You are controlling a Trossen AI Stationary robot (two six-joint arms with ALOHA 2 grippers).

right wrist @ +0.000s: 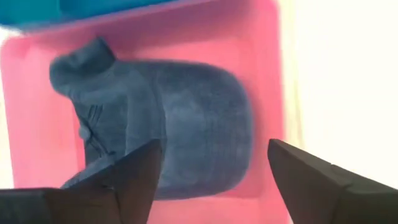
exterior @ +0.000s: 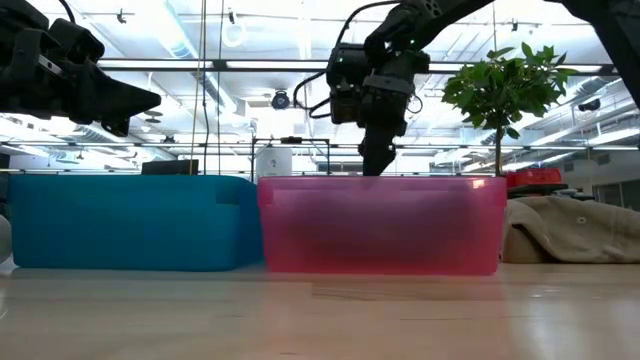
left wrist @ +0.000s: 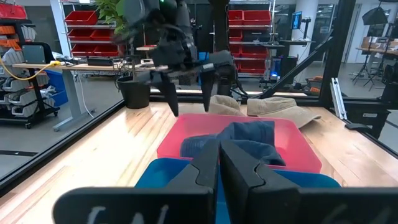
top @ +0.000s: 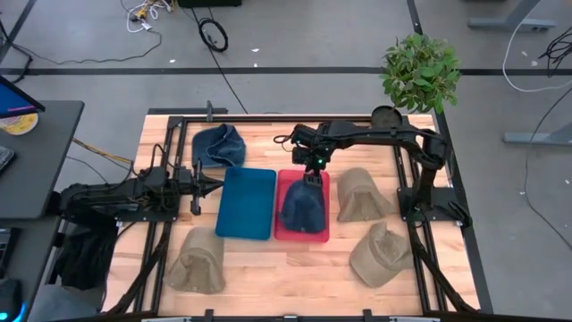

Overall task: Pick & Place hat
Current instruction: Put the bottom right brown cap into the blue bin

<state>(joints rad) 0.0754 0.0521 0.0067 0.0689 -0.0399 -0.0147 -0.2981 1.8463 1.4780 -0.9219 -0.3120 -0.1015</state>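
Wooden table (top: 295,268): blue bin (top: 246,203), red bin (top: 288,183), five hats.

the blue bin (top: 246,204) lies bare, while a navy hat (top: 302,207) fills the red bin (top: 288,182).

high: straight down, whole table | low: table-level, close to bins | wrists: both see red bin (left wrist: 298,146)
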